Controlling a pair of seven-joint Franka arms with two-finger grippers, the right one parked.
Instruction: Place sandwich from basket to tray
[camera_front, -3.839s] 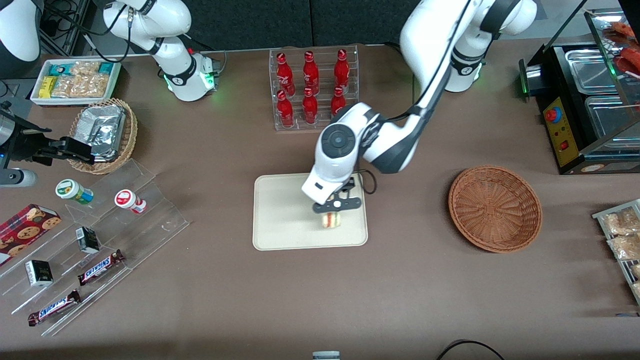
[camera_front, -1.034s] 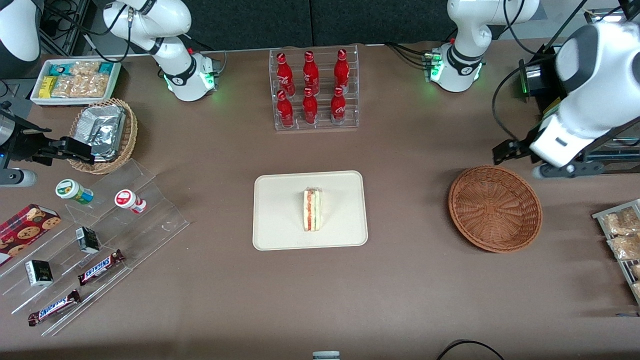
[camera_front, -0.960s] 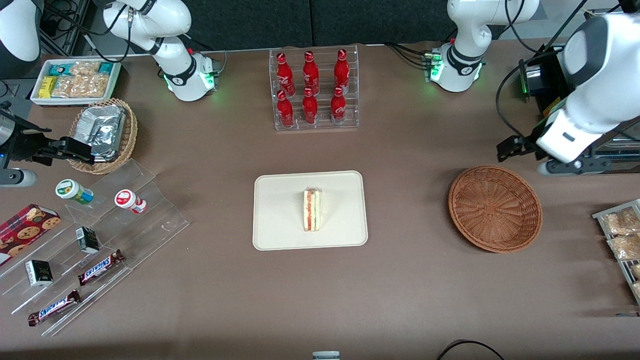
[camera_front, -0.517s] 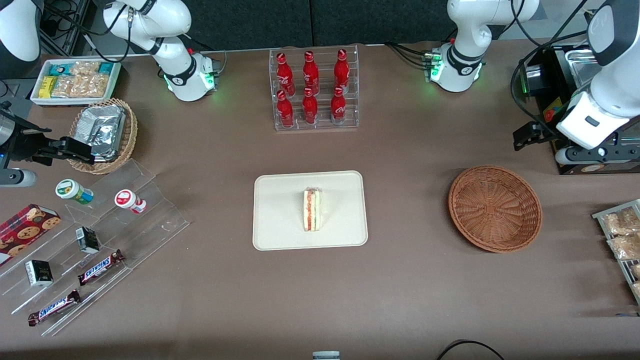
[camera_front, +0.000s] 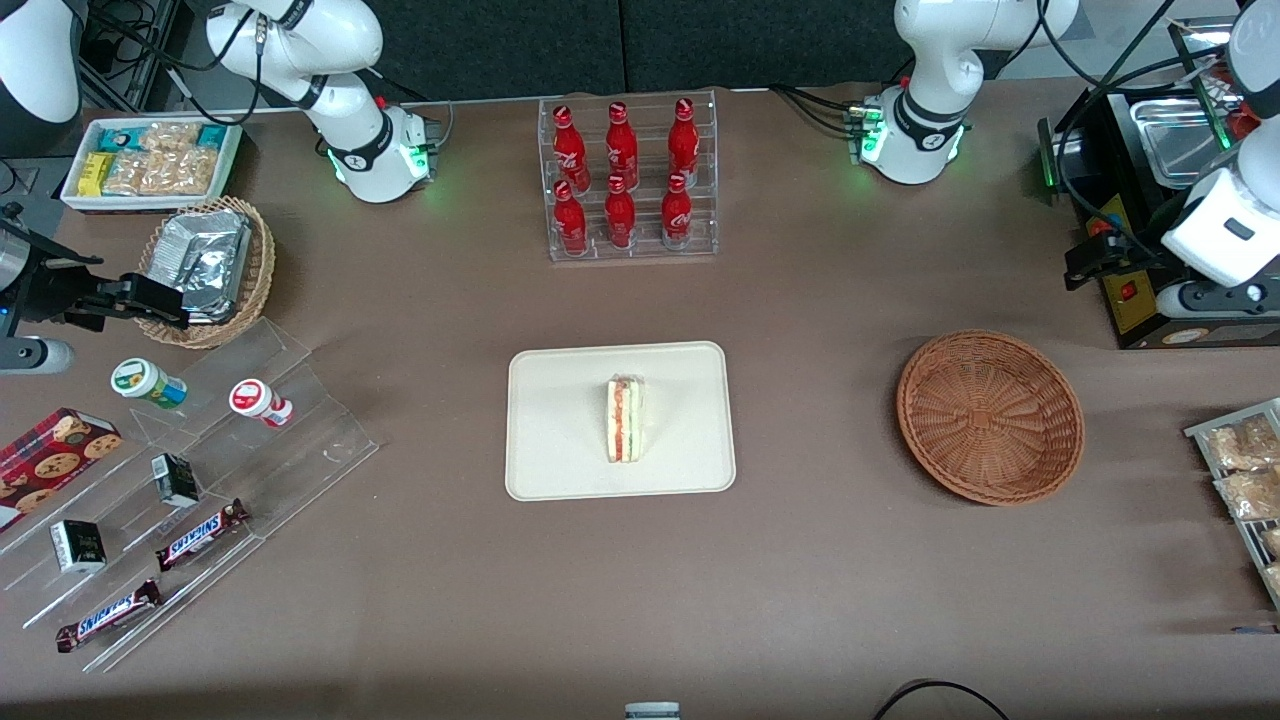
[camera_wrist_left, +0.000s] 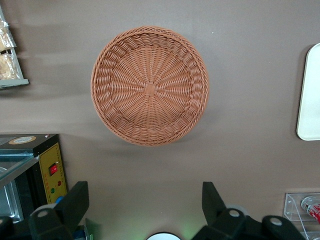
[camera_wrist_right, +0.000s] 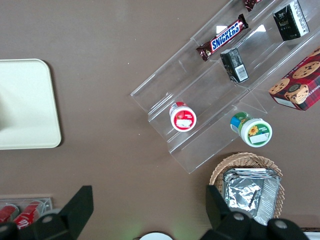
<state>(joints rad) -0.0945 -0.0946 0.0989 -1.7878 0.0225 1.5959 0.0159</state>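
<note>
Small triangular white-bread sandwich (camera_front: 624, 419) w/ red-green filling lies on flat cream rectangular tray (camera_front: 560, 470), round reddish-brown wicker basket (camera_front: 990, 416) at tray's 3 o'clock sits empty, left arm's gripper (camera_wrist_left: 145, 205) hangs by oven w/ fingers spread, holding nothing; placing looks done, next prob. just parking.

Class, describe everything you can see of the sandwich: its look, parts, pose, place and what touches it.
The sandwich is a small wedge of pale white bread with red and green filling layers showing along its upward edge. It stands on the cream tray, near the tray's middle, with its long axis pointing toward the front camera. Only the tray touches it. The basket lies empty toward the working arm's end, and the gripper, jaws open, hangs high above the table beside that basket.
</note>
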